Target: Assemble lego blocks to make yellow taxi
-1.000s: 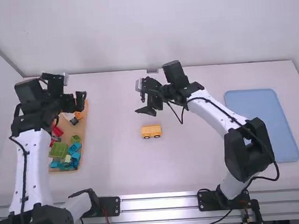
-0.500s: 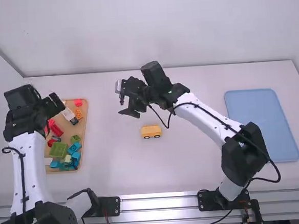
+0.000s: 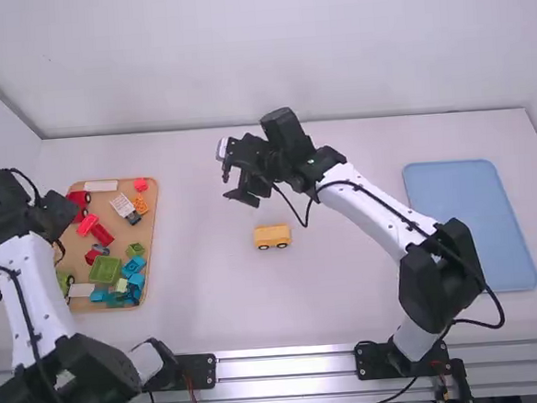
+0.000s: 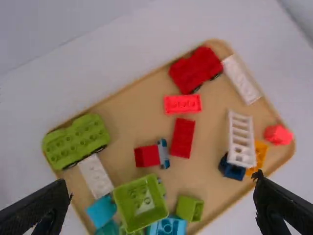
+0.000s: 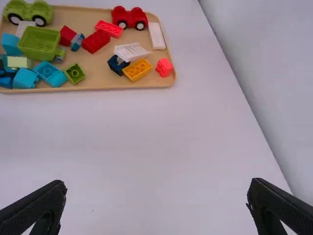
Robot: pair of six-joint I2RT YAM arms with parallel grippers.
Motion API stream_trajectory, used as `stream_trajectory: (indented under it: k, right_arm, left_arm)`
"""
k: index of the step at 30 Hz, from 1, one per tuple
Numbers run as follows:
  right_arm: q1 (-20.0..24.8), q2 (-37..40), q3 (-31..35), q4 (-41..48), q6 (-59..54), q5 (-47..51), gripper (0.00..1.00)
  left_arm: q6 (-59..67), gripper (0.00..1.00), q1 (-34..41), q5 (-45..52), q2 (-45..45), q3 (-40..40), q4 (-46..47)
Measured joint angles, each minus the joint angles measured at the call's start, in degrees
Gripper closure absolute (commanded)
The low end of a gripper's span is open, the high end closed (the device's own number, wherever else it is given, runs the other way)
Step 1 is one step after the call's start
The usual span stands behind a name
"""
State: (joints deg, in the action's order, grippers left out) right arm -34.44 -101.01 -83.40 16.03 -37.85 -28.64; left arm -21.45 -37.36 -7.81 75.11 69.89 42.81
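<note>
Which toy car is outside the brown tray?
The yellow car, on the white table; the red car and green car are both in the brown tray.

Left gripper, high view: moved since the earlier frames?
Yes: the left gripper has swung left and nearer the camera, from over the far right corner of the tray to its left edge.

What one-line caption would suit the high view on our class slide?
Between a tan tray of colourful bricks and a blue tray, a yellow toy car stands on the white table.
</note>
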Motion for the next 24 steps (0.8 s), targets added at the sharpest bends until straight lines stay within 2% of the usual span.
stream_trajectory:
  k: [7, 11, 16, 18, 24]
  right_arm:
    - [0.52, 0.0, 0.0, 0.66, -0.02, 0.35, 0.01]
    - [0.52, 0.0, 0.0, 0.61, 0.0, 0.31, 0.01]
    - [0.44, 0.0, 0.0, 0.02, 0.02, 0.31, 0.01]
    - [0.42, 0.0, 0.0, 0.02, 0.04, 0.31, 0.01]
    - [0.31, 0.0, 0.0, 1.09, 0.17, 0.55, 0.01]
  left_arm:
    - [1.75, 0.07, 0.76, 3.34, 12.98, 11.8, 7.02]
    - [1.99, 0.08, 4.22, 4.72, 19.41, 18.49, 9.77]
    - [3.32, 0.05, 13.18, 4.98, 23.26, 22.32, 8.87]
    - [3.5, 0.01, 18.03, 4.37, 24.3, 23.52, 8.92]
    - [4.74, 0.05, 25.55, 4.52, 28.57, 27.36, 10.16]
